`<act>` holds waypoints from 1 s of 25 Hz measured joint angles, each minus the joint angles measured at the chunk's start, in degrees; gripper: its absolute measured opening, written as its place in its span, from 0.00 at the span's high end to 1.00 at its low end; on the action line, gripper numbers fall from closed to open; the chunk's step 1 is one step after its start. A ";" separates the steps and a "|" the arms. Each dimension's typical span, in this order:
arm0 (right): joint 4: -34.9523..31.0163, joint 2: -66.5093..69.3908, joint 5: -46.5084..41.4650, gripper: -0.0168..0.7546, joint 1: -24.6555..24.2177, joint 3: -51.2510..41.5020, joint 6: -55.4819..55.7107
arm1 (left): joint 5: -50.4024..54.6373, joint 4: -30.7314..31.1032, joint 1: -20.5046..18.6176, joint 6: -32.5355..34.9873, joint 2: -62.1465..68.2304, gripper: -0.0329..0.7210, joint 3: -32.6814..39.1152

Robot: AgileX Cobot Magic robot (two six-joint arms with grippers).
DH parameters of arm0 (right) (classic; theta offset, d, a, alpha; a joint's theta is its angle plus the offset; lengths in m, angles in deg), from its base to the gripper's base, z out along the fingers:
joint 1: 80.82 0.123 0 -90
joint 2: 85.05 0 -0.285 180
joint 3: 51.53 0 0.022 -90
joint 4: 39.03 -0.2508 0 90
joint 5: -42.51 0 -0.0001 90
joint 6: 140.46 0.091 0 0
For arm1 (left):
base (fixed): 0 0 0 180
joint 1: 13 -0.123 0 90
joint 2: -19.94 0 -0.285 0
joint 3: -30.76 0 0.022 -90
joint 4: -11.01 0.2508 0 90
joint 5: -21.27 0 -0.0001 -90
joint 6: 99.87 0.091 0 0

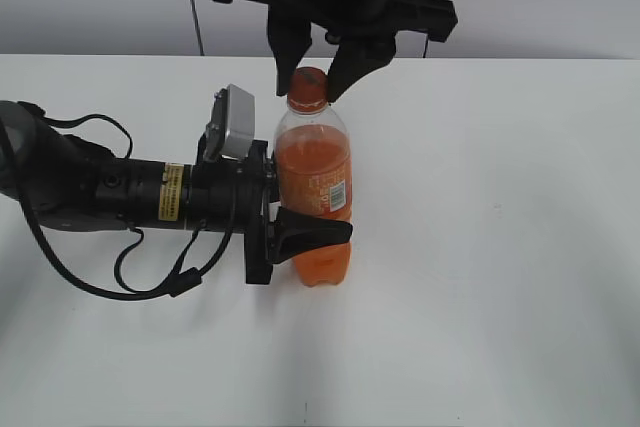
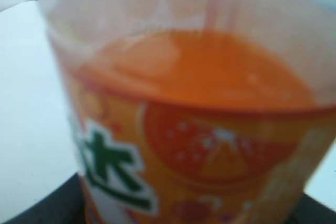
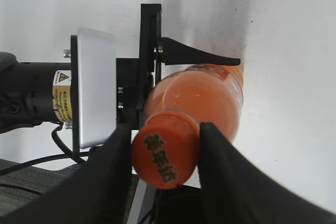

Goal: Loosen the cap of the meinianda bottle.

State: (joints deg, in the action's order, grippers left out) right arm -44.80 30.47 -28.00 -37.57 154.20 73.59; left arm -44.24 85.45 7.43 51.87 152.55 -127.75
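Note:
The meinianda bottle (image 1: 315, 162) stands upright on the white table, with orange drink and an orange label. My left gripper (image 1: 318, 232) comes in from the left and is shut on the bottle's lower body. In the left wrist view the bottle (image 2: 199, 103) fills the frame, blurred, with dark finger parts at the bottom corners. The orange cap (image 1: 308, 82) is on the neck. My right gripper (image 1: 315, 67) comes down from above, its two black fingers pressed on either side of the cap. In the right wrist view the cap (image 3: 165, 153) sits between the fingers (image 3: 164, 145), with the bottle's body above and to the right in the frame.
The white table (image 1: 500, 247) spreads all around the bottle. The left arm's body and cables (image 1: 90, 192) lie across the table's left side. A pale wall runs along the back.

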 joint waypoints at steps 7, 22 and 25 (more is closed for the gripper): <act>0.05 0.00 -0.05 0.61 0.00 0.00 -2.85 | 0.00 0.00 0.00 0.00 0.00 0.41 0.00; -0.66 0.00 -0.05 0.62 0.00 0.00 -43.12 | -0.17 0.44 -0.10 0.17 0.00 0.41 0.00; -0.77 0.00 -0.05 0.62 0.00 0.00 -51.82 | -0.17 0.56 -0.16 0.22 0.00 0.41 0.00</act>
State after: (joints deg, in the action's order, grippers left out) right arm -45.57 30.47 -28.05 -37.57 154.20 21.78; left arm -44.42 86.01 7.26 52.09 152.55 -127.75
